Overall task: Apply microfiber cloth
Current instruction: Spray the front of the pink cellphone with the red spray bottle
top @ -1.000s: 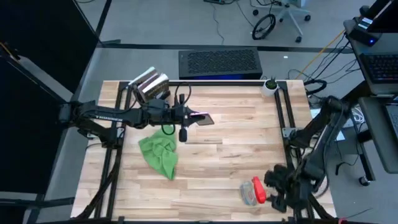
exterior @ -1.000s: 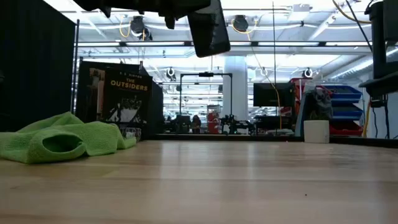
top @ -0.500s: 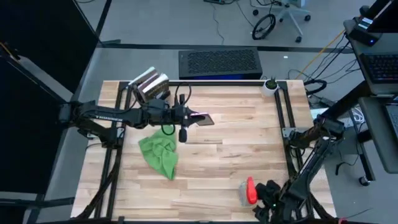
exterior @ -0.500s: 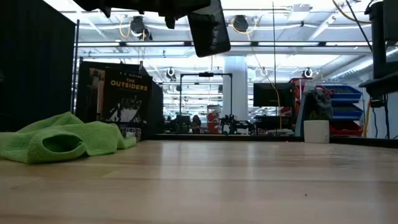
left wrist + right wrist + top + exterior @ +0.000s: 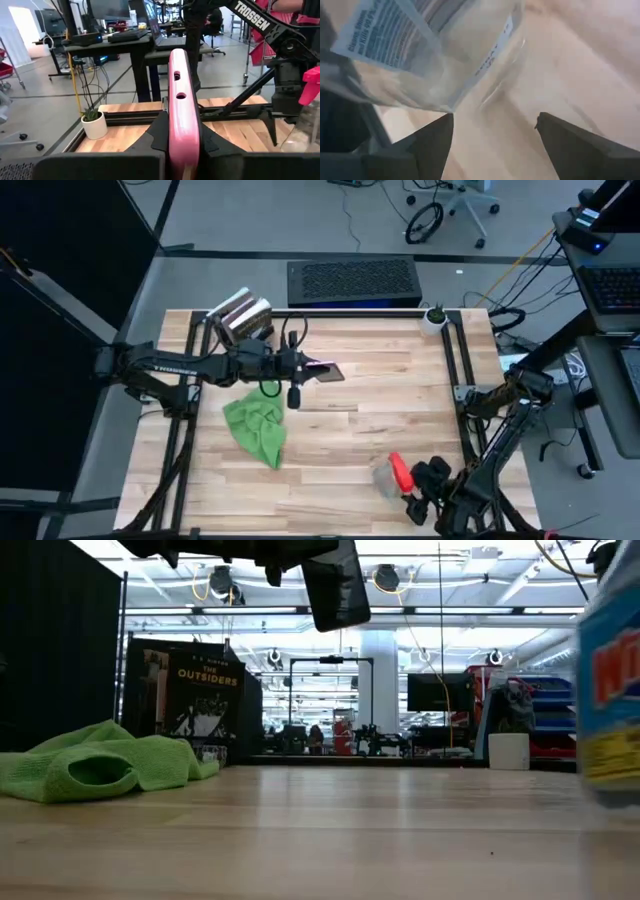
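Note:
The bright green microfiber cloth (image 5: pixel 256 426) lies crumpled on the wooden table, left of centre, and also shows as a low heap in the low view (image 5: pixel 95 768). No gripper touches it. My left gripper (image 5: pixel 308 369) hovers just beyond the cloth's far side, shut on a small dark device in a pink case (image 5: pixel 327 371). My right gripper (image 5: pixel 420 485) is open at the near right. It stands right beside a clear spray bottle (image 5: pixel 388 473) with a red trigger (image 5: pixel 400 472). My left gripper pinches the device's two broad faces near its gripper-side end (image 5: pixel 184 137) between its two fingers. The fingers come level from the table's left. The device stands on edge, well clear of the table (image 5: pixel 335 585). My right gripper has the bottle (image 5: pixel 420 55) just beyond its open fingers; I cannot tell whether a finger touches it.
A book (image 5: pixel 205 695) stands at the far left corner. A small white plant pot (image 5: pixel 433 318) sits at the far right corner. A black keyboard-like box (image 5: pixel 352 280) lies beyond the far edge. Dark frame rails (image 5: pixel 455 360) run along the table's sides.
My right gripper has moved toward the table's left along the near edge. The spray bottle has shifted with it toward the left and a little toward the far edge, and now shows at the low view's right edge. The cloth and the device have stayed still.

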You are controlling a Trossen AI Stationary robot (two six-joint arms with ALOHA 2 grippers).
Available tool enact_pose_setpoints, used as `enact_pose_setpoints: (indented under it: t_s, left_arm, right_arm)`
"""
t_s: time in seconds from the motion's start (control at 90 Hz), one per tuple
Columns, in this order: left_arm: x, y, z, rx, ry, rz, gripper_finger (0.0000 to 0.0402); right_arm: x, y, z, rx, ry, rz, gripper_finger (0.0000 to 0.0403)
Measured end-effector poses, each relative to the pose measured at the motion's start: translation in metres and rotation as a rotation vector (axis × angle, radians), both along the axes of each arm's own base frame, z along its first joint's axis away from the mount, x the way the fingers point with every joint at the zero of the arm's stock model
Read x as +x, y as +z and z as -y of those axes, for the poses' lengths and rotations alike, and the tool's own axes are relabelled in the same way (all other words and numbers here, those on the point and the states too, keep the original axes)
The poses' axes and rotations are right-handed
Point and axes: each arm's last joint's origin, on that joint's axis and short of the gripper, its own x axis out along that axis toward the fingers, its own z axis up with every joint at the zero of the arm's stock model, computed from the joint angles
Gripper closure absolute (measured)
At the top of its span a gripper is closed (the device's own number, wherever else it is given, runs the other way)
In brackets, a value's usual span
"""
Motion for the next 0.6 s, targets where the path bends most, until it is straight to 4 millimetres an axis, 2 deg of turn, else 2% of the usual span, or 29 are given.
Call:
enact_pose_setpoints:
  t_s: [0.233, 0.6]
  left_arm:
    - [0.000, 0.000, 0.000, 0.000, 0.000, -0.001, 0.0386]
    - [0.000, -0.003, 0.000, -0.003, 0.000, -0.027, 0.0385]
  right_arm:
    - [0.010, 0.003, -0.004, -0.037, 0.112, 0.078, 0.0129]
    - [0.032, -0.001, -0.004, -0.075, 0.155, 0.152, 0.0129]
